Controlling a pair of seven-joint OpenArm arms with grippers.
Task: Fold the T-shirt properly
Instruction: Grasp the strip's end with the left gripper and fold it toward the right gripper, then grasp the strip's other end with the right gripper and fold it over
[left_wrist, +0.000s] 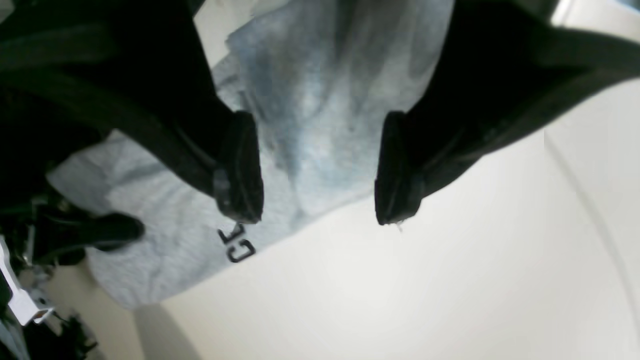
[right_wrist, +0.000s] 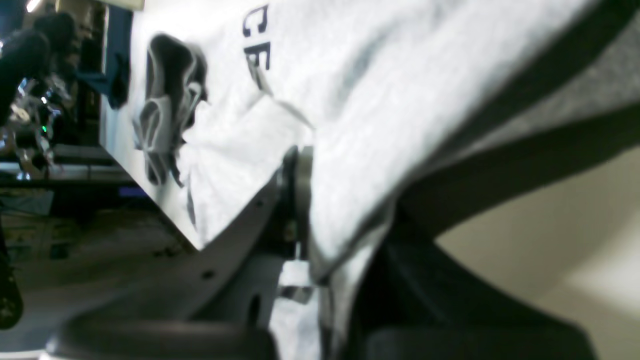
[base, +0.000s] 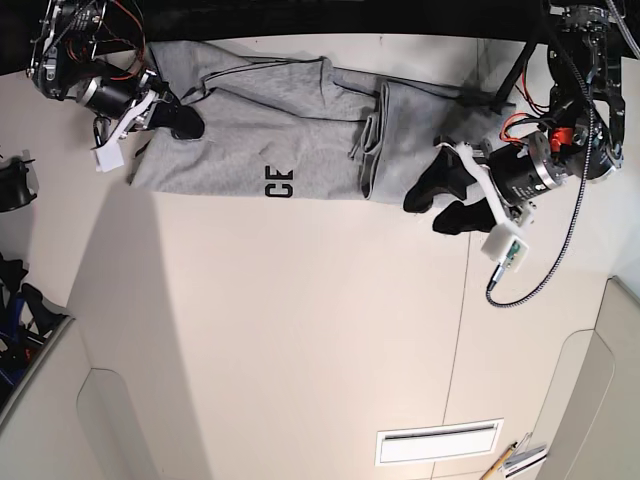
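The table (base: 300, 330) is seen as a pale surface, most of it bare, with the T-shirt (base: 260, 150) laid along its far edge as a long narrow band; the garment is judged to have been folded lengthwise already, since the black lettering (base: 279, 185) sits at the near edge and a doubled layer with creases is visible near the middle (base: 372, 150); the crosswise folds are judged to remain, so the task is taken to be partly done, perhaps near its midpoint. The left gripper (base: 437, 202) is positioned at the band's end on the base view's right; in its wrist view the jaws are held wide apart over the grey cloth edge with nothing between them, so no hold is established there. The right gripper (base: 180, 118) is placed at the opposite end of the band; in its wrist view cloth is draped over and pressed against one finger (right_wrist: 300, 195), and fabric appears to be pinched, though the second finger is hidden and closure cannot be confirmed.
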